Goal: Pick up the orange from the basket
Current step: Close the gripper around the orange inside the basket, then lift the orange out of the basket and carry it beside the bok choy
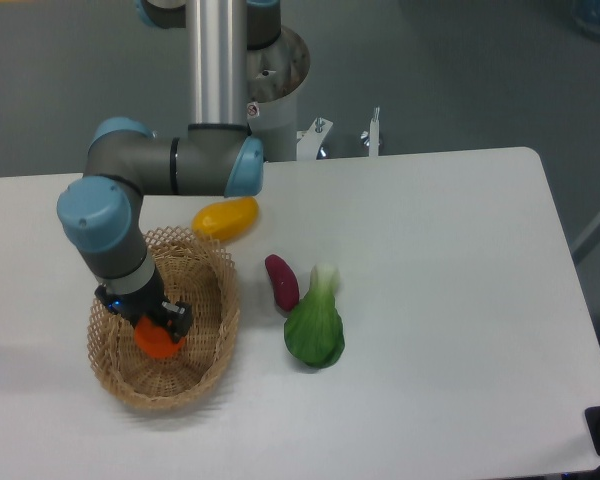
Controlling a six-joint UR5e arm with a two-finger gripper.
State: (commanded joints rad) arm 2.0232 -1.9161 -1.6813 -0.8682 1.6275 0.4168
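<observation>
The orange [156, 341] is a small bright-orange fruit inside the tan wicker basket [208, 368] at the front left of the table. My gripper [160, 326] reaches down into the basket and sits right over the orange, its dark fingers on either side of the fruit's top. The fingers look closed against the orange, which appears to rest low in the basket. The arm hides the upper part of the orange and part of the basket's left rim.
A yellow elongated fruit [226, 217] lies just behind the basket. A dark red vegetable [282, 281] and a green leafy vegetable [315, 322] lie to the right of the basket. The robot base [270, 75] stands at the table's back edge.
</observation>
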